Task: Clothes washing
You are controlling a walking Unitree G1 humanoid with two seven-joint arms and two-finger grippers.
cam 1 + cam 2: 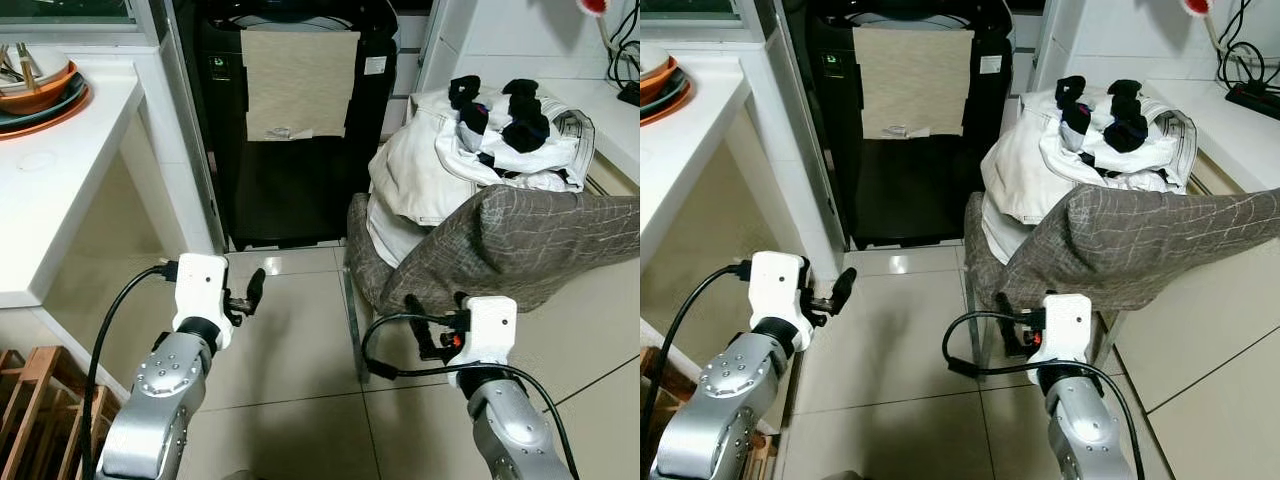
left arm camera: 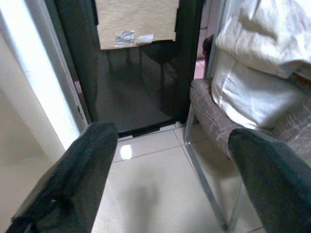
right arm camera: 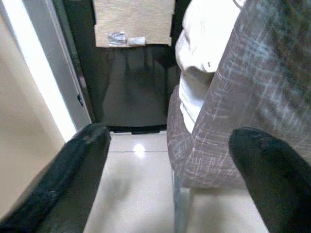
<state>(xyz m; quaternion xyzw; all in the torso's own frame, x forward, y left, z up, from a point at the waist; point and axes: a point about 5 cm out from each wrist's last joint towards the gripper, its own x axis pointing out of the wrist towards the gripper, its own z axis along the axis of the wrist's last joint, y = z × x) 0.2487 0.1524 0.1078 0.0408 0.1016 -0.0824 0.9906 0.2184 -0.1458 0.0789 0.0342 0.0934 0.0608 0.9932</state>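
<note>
A black washing machine (image 1: 290, 120) stands ahead against the wall, with a beige cloth (image 1: 298, 82) hanging over its front. To its right a heap of clothes rests on a metal-legged chair (image 1: 356, 320) with a grey-brown checked back: a white garment (image 1: 425, 165), and black socks (image 1: 522, 120) on top. My left gripper (image 1: 248, 295) hovers over the floor tiles before the machine, open and empty (image 2: 170, 141). Just below the chair's checked back, my right gripper (image 1: 420, 330) is open with nothing between its fingers (image 3: 167, 138).
A white counter (image 1: 60, 190) with stacked bowls (image 1: 35, 85) runs along the left, and a wooden rack (image 1: 40, 400) sits under it. Another white counter (image 1: 610, 120) with cables is behind the clothes on the right. Tiled floor (image 1: 300, 340) lies between me and the machine.
</note>
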